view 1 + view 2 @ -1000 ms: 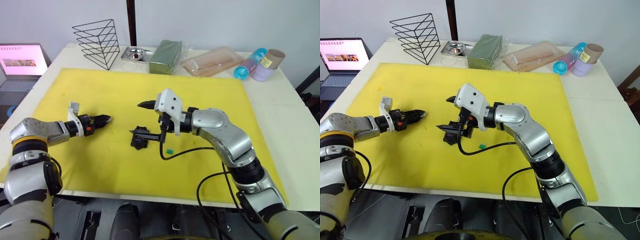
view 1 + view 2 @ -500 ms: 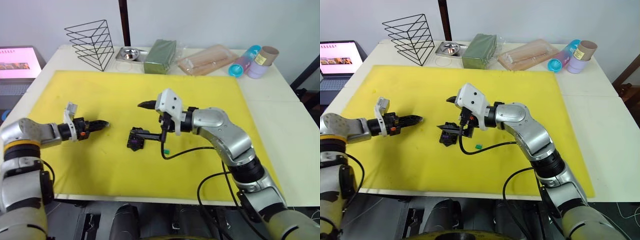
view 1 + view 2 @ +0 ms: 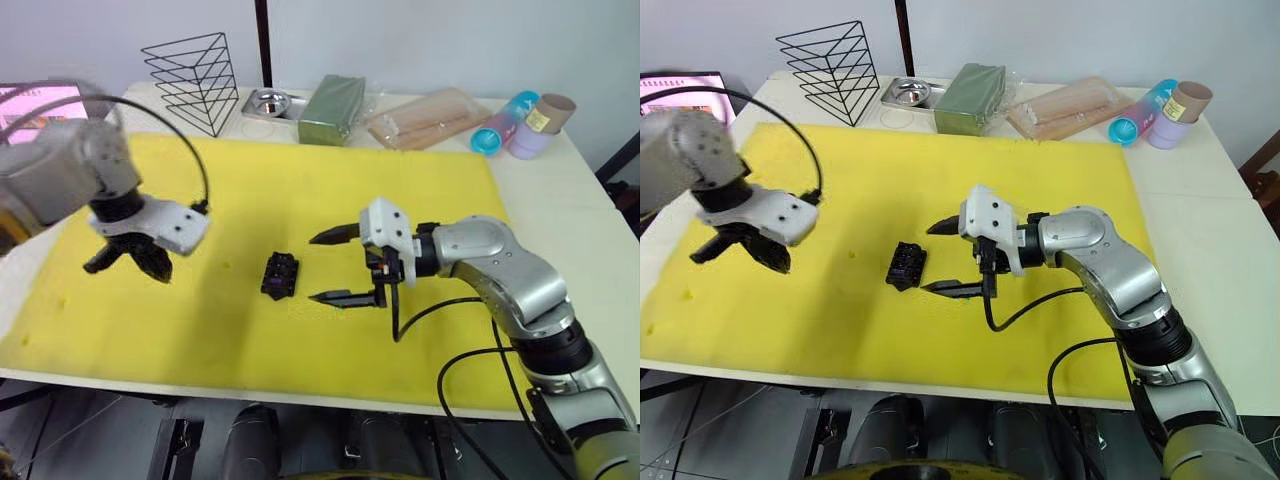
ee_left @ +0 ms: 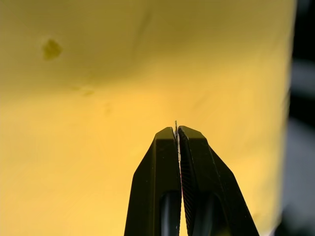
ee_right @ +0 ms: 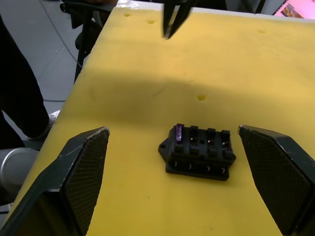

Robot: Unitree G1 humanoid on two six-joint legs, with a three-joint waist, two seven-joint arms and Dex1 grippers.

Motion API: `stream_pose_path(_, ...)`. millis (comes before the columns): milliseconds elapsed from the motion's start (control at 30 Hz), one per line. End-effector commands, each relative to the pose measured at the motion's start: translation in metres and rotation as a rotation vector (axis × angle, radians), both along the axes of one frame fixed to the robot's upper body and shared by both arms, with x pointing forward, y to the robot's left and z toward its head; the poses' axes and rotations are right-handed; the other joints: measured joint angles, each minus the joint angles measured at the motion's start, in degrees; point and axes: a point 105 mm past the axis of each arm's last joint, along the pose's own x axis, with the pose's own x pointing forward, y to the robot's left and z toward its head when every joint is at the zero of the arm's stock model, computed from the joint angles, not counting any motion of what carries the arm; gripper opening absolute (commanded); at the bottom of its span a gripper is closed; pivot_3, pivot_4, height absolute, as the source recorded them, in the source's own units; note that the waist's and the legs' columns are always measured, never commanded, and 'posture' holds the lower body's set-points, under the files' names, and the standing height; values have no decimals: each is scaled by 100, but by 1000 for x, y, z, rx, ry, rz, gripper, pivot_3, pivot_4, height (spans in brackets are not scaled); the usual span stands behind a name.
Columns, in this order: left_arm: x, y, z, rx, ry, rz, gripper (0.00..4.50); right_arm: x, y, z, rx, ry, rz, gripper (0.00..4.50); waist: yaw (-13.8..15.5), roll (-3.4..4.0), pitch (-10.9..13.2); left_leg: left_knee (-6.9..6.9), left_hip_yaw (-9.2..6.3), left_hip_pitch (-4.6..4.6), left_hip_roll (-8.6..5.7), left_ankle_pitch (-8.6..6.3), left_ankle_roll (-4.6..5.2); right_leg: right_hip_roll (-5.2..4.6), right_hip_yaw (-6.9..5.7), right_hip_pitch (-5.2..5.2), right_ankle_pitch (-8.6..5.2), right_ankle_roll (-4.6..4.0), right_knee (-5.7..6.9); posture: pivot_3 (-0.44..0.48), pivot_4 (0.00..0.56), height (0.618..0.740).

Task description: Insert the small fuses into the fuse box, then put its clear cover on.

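The black fuse box lies in the middle of the yellow mat, with a purple fuse standing in one end slot. My right gripper is open wide just right of the box, fingers pointing at it without touching. My left gripper hangs over the mat's left part, pointing down, and shows far behind the box in the right wrist view. Its fingers are pressed shut with a thin pale sliver at the tips; what it is I cannot tell. The clear cover is out of view.
Along the table's far edge stand a black wire rack, a metal dish, a green block, a clear bag of sticks and lying cups. A laptop sits off the left corner.
My left arm has lifted and turned its fingers downward over the mat's left side. The right gripper has drawn back to the right, away from the fuse box, still open. The green fuse now barely shows.
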Motion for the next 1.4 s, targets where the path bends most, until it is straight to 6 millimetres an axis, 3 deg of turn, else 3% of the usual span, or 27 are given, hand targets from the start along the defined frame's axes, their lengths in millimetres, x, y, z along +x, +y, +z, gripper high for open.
stream_pose_path(33,2,-21,-4,77,-13,-308,18,-1,2,6,31,-58,-27,4500,9,-2,1,2,0,-1,0,0,0,0,-1,-1,0,0,1,0,150,740)
stream_pose_path(200,-1,-15,-10,171,-13,-493,18,1,-2,3,35,-60,-60,4500,-27,-6,6,7,3,-5,0,0,2,0,6,-3,0,3,0,0,150,740)
stream_pose_path(333,-3,-8,-26,257,9,-672,18,2,-3,1,33,-56,-69,4500,1,-5,5,6,-4,1,1,0,2,7,5,-2,0,3,6,0,150,740)
stream_pose_path(433,3,-14,-41,266,-9,-816,18,1,-5,1,23,-52,-70,4500,18,-9,4,10,-3,1,0,0,3,4,5,3,0,4,4,0,150,740)
stream_pose_path(767,13,-27,-62,249,-37,-911,18,2,-7,5,14,-53,-81,4500,28,-6,1,15,-4,1,-1,-1,7,0,1,10,1,6,7,0,150,740)
stream_pose_path(900,18,-25,-54,261,-40,-899,1018,3,-7,5,11,-55,-87,4500,30,-5,1,16,-4,4,-1,-1,7,0,1,14,1,6,7,0,150,740)
stream_pose_path(1233,28,-25,-36,244,-61,-907,4416,7,-4,8,11,-64,-77,4500,125,-5,1,18,-3,4,-1,-2,8,-1,-1,15,1,6,6,0,150,740)
stream_pose_path(1400,27,-30,-25,207,-92,-931,4465,8,-2,8,13,-62,-67,4500,146,-6,1,18,-2,2,-1,-2,8,-1,-1,15,1,6,4,0,150,740)
